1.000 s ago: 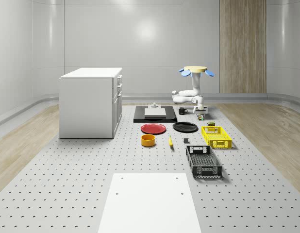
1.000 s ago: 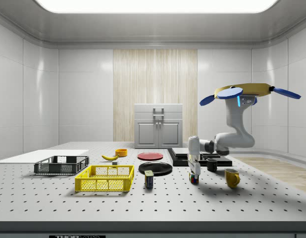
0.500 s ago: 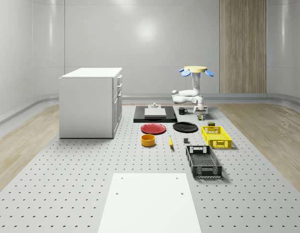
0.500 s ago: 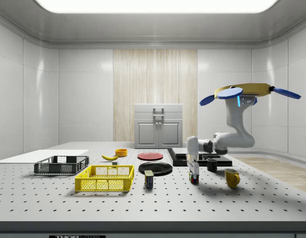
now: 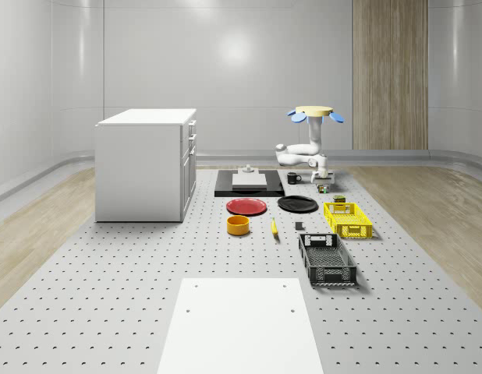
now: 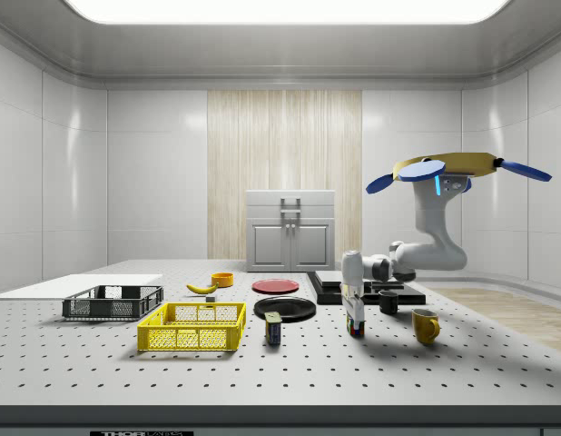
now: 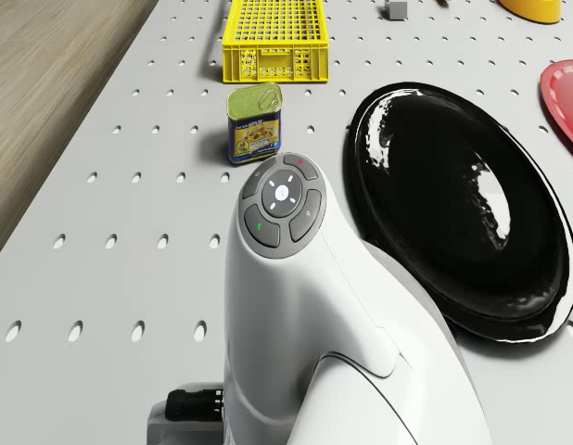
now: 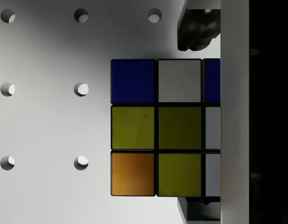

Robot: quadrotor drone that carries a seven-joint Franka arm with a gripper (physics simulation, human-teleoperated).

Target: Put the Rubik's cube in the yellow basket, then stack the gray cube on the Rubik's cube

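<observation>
The drone (image 6: 447,169) hovers over the far end of the table (image 6: 498,363), and its arm reaches down. The claw (image 6: 355,315) is open around the Rubik's cube (image 6: 356,326), which sits low, right by the table. The yellow basket (image 6: 193,327) is well apart. The gray cube (image 7: 393,8) waits beyond the basket. Nothing is finished yet.

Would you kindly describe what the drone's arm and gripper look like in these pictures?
The arm is glossy white with rounded segments and dark grey joints. Near the wrist sits a grey round button pad with small red and green marks. The gripper is white with dark fingers. The drone above has a yellow body and blue rotors.
</observation>
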